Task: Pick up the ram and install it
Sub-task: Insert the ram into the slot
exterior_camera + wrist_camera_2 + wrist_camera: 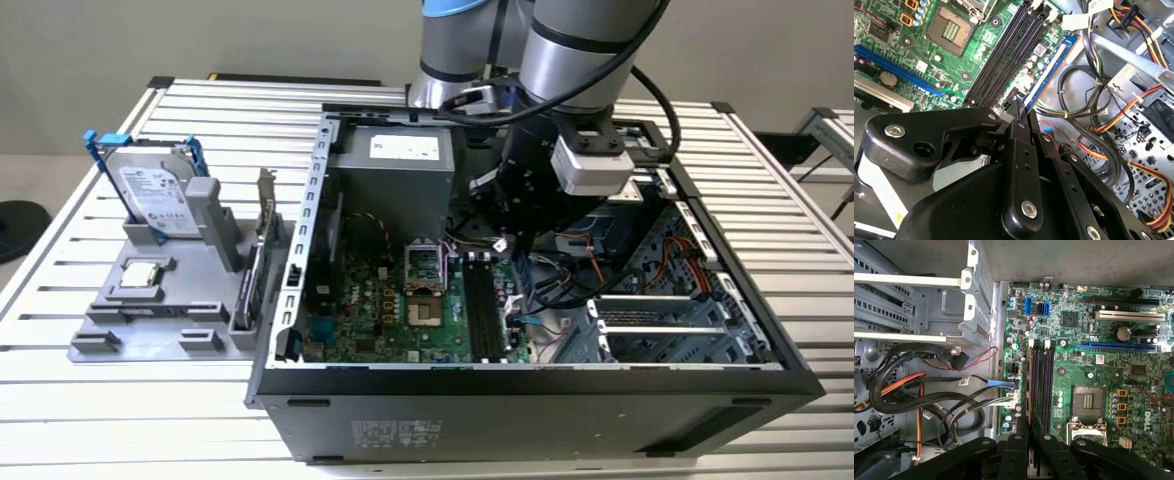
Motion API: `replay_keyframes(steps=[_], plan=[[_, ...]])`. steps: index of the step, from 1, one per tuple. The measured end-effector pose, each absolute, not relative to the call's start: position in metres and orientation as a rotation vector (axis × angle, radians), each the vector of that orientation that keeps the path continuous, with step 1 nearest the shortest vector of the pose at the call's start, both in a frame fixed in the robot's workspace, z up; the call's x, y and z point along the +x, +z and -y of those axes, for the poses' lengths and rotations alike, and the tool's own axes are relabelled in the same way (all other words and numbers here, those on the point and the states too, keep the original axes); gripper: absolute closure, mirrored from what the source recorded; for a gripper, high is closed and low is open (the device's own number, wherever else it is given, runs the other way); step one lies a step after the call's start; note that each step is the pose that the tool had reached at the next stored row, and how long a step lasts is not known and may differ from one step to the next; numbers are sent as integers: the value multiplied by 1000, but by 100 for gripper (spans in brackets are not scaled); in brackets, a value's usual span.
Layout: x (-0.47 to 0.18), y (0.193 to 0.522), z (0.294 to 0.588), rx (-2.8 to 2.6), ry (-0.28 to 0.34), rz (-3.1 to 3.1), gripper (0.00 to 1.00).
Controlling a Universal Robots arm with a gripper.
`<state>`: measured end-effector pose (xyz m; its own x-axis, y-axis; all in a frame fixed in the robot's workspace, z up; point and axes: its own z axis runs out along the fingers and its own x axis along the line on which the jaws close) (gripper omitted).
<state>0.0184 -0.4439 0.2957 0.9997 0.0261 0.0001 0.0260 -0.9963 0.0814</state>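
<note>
Installing step in hand, by the look of it: hand (1027, 432) closed narrow on the ram (1029, 390), held edge-on over the outermost of the memory slots (1043, 385) at centre frame in the first wrist view. Next move probably calls for exact alignment with the slot, then a straight, even press.

In the exterior view, arm reaching down into the open computer case (534, 400) at centre frame; hard drive (154, 190) upright in its stand on the bench (80, 420) at upper left. In the second wrist view, ram's edge (1046, 75) running beside the slots, cables crowding the right.
</note>
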Motion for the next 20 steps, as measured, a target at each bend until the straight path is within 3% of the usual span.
replay_keyframes(steps=[20], plan=[[18,281,444,3048,2,-40,100]])
